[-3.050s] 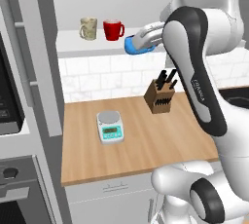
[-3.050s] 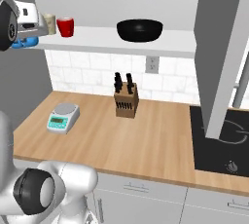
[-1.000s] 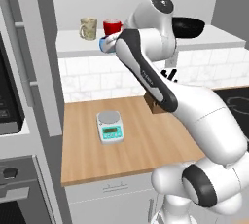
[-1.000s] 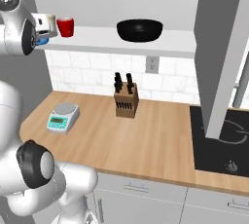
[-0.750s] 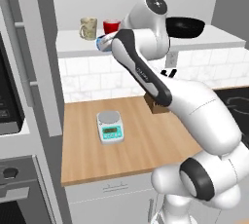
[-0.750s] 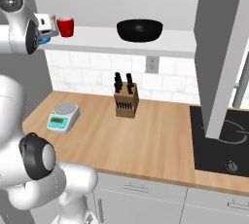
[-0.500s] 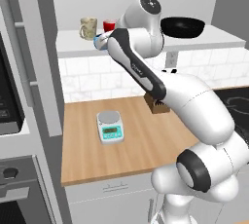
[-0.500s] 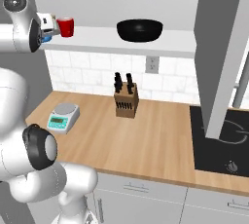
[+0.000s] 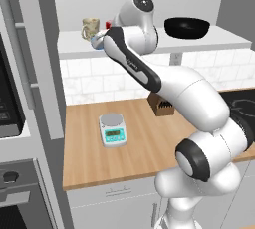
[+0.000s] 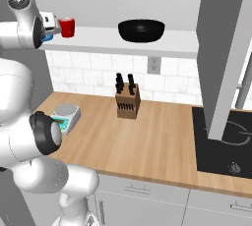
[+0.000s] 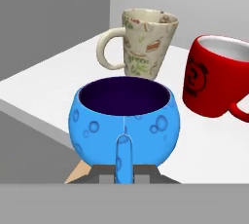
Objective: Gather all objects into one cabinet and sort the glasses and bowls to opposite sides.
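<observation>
The small blue mug (image 11: 127, 121) sits right in front of my hand, its dark inside showing and its blue wall dotted with bubble marks; my gripper (image 11: 124, 173) is clamped shut on its near rim, and it hangs at the front edge of the long white shelf (image 11: 44, 91) rather than clearly resting on it. From the left base view the blue mug (image 9: 98, 43) shows as a sliver of blue at my wrist, just in front of the beige patterned mug (image 9: 90, 28). That beige mug (image 11: 141, 43) stands upright on the shelf just behind the blue mug, handle turned to the left of my hand view, and the red mug (image 11: 217, 83) stands upright close beside it. Well apart along the same shelf (image 10: 172, 43), the wide black bowl (image 10: 141, 30) rests upright. Below, on the wooden counter (image 10: 162, 131), stand a knife block (image 10: 127, 100) and a kitchen scale (image 9: 113, 129).
</observation>
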You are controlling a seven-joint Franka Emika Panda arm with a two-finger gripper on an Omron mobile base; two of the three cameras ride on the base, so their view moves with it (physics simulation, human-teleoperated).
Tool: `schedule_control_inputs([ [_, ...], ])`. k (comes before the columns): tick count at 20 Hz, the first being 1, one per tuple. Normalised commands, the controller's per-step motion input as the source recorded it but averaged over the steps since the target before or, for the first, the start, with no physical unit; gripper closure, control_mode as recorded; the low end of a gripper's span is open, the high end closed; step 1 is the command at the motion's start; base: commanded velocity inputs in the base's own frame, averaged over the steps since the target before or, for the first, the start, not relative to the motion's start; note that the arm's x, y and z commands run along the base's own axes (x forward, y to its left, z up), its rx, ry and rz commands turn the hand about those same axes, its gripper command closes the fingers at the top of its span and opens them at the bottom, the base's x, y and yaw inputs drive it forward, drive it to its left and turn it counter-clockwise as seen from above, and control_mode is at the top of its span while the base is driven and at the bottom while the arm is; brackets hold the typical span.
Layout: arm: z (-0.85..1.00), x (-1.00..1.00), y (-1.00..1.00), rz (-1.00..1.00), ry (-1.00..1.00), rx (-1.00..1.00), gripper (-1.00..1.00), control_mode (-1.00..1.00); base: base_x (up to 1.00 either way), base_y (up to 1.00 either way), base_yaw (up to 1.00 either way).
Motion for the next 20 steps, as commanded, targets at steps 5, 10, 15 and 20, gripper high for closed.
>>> schedule_control_inputs([
  [5, -0.13, 0.02, 0.13, 0.0, 0.01, 0.0, 1.0, -1.0, 0.0, 0.0, 0.0],
  [10, -0.12, 0.07, 0.05, 0.0, 0.0, 0.0, 1.0, -1.0, 0.0, 0.0, 0.0],
  [15, -0.04, 0.21, 0.0, 0.0, 0.0, 0.0, 1.0, -1.0, 0.0, 0.0, 0.0],
  [20, -0.04, 0.26, 0.0, 0.0, 0.0, 0.0, 1.0, -1.0, 0.0, 0.0, 0.0],
])
